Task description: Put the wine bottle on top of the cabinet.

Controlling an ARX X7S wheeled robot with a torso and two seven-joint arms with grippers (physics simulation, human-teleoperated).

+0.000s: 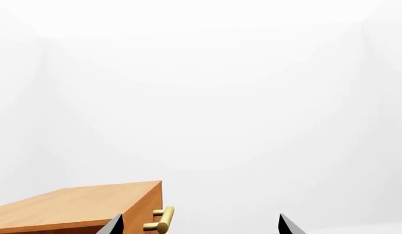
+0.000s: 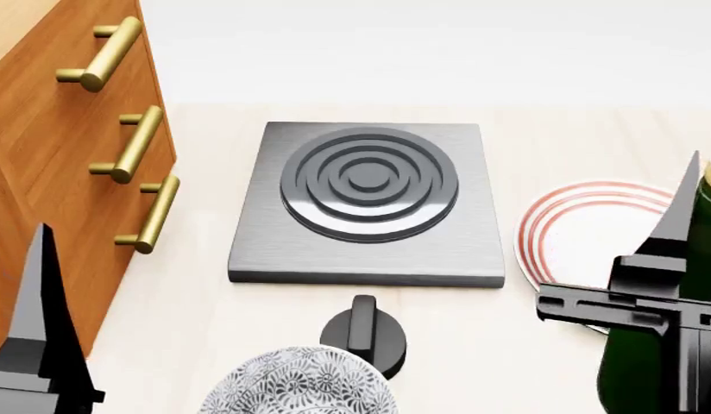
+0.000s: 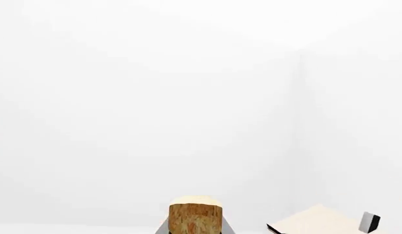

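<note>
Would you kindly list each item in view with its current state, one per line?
Dark green glass wine bottle: upright beside the right gripper; grip unclear.
Orange-brown wooden cabinet: drawers closed.
Left gripper: open, empty.
Grey square stove plate: bare.
Red-ringed white plate: empty.
Patterned bowl: contents unseen.
Black knob: setting unclear.

Left pincer (image 1: 199, 228): fingers spread, nothing between them, raised at left edge | Right pincer (image 2: 683, 285): raised at right edge, closure indeterminate
</note>
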